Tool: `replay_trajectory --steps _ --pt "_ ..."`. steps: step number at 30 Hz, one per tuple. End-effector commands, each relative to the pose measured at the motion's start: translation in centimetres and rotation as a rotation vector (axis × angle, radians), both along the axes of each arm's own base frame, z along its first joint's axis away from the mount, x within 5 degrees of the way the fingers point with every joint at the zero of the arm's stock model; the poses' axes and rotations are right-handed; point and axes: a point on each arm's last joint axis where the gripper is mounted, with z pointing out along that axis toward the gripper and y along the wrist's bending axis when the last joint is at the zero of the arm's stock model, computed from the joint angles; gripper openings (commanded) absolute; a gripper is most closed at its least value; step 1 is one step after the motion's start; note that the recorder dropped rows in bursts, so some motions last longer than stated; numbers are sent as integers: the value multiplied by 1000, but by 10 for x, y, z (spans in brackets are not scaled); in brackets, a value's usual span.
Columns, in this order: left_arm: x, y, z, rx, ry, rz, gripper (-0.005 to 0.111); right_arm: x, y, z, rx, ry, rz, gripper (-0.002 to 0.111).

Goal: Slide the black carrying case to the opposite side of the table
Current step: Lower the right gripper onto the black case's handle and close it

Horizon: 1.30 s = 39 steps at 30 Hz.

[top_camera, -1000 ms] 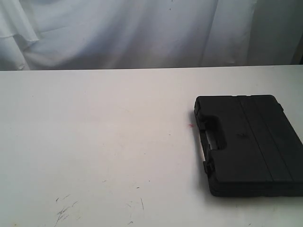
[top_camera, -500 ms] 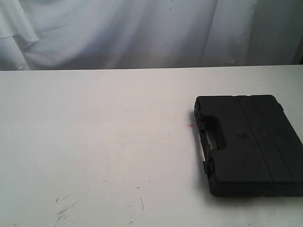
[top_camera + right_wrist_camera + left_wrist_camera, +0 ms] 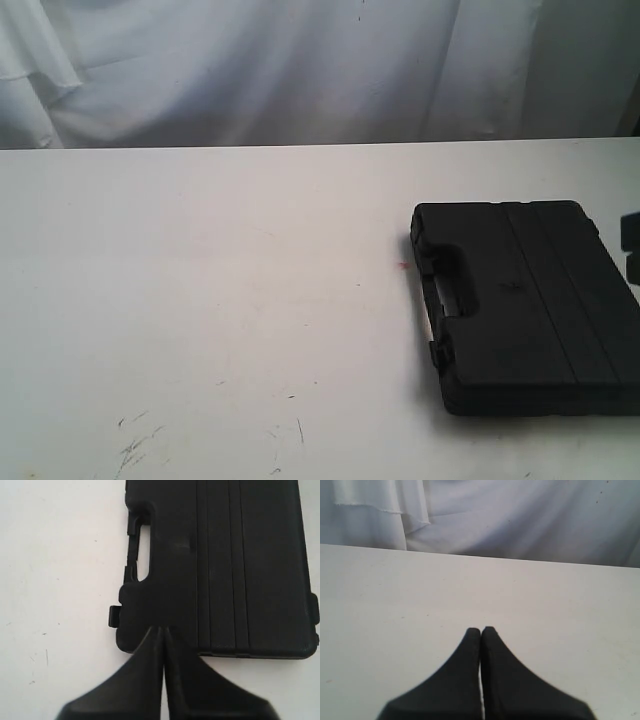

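The black carrying case (image 3: 525, 305) lies flat on the right side of the white table (image 3: 200, 280), with its handle cut-out (image 3: 443, 290) facing the table's middle. In the right wrist view my right gripper (image 3: 162, 629) is shut and empty. Its tips are over the edge of the case (image 3: 225, 555), near a corner by a latch (image 3: 114, 616); whether they touch it I cannot tell. A black piece of the right arm (image 3: 630, 245) shows at the exterior view's right edge. My left gripper (image 3: 481, 628) is shut and empty over bare table (image 3: 395, 595), and the case is out of its view.
A tiny red speck (image 3: 403, 266) sits just left of the case. Dark scratch marks (image 3: 135, 445) mark the front left of the tabletop. A white cloth backdrop (image 3: 300, 70) hangs behind the table's far edge.
A black piece of the right arm has come into the exterior view at the right edge. The case has not moved.
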Motion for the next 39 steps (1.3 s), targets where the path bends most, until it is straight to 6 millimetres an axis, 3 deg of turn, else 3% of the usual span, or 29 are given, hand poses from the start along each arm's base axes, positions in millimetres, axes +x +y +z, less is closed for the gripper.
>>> replay_trajectory --steps 1,5,15,27,34,39 --pt "0 0 -1 -7 -9 3 0 15 7 18 11 8 23 0" --pt "0 0 -1 -7 -9 3 0 37 25 19 24 53 50 0" --pt "0 0 -1 -7 -9 3 0 98 77 -23 -77 267 79 0" --pt "0 0 -1 -7 -9 3 0 148 136 -66 -182 392 119 0" --pt "0 0 -1 -7 -9 3 0 179 148 -78 -254 412 94 1" --pt "0 0 -1 -7 -9 3 0 187 148 -86 -307 414 88 18"
